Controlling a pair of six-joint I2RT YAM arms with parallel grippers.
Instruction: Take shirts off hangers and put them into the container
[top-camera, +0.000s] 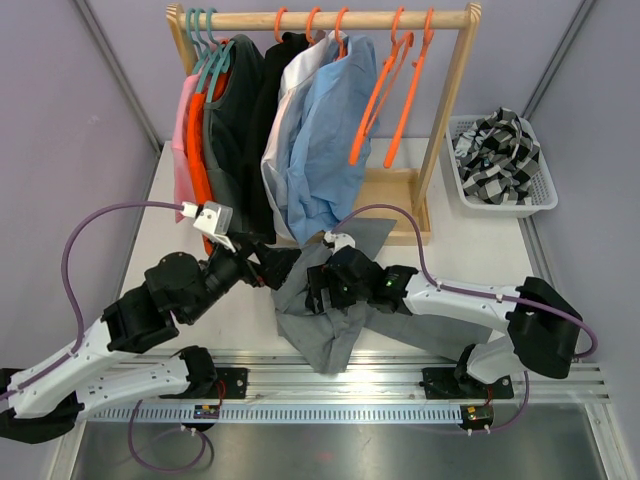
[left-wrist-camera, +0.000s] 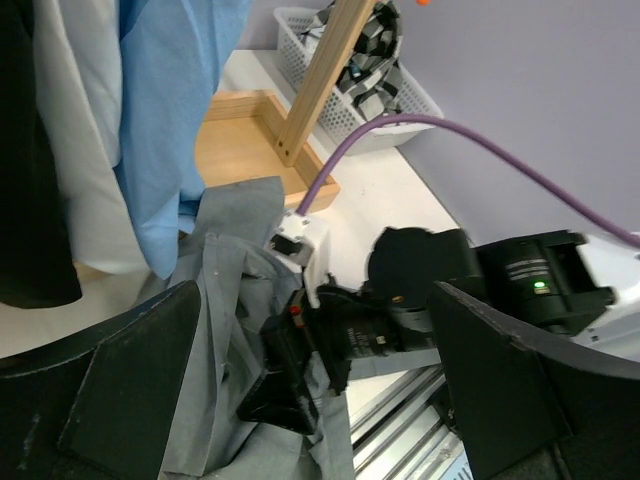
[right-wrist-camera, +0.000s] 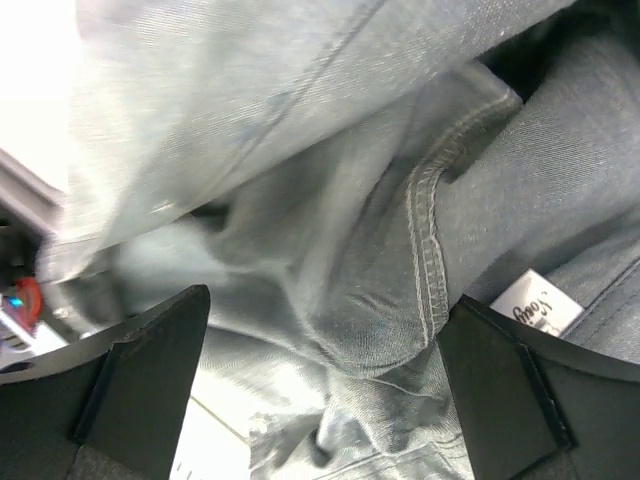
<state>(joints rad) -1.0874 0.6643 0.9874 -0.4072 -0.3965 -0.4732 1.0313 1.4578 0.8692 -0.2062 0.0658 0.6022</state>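
A plain grey shirt (top-camera: 330, 335) lies crumpled on the table in front of the rack, off any hanger. My right gripper (top-camera: 318, 288) is down in it, open, and in the right wrist view a fold of grey cloth (right-wrist-camera: 480, 180) sits loosely between the spread fingers of the gripper (right-wrist-camera: 325, 320). My left gripper (top-camera: 262, 268) stands open just left of the shirt. In its wrist view the left gripper (left-wrist-camera: 312, 330) frames the grey shirt (left-wrist-camera: 215, 300) and the right wrist. The white container (top-camera: 545, 200) at the right holds a plaid shirt (top-camera: 500, 150). A light blue shirt (top-camera: 325, 130) hangs on the rack.
Two bare orange hangers (top-camera: 385, 95) hang right of the blue shirt. White, black, dark grey, orange and pink shirts hang further left, some on teal hangers (top-camera: 205, 40). The rack's post (top-camera: 445, 120) and wooden base (top-camera: 400, 185) stand between shirt and basket. A metal rail (top-camera: 340, 375) runs along the near edge.
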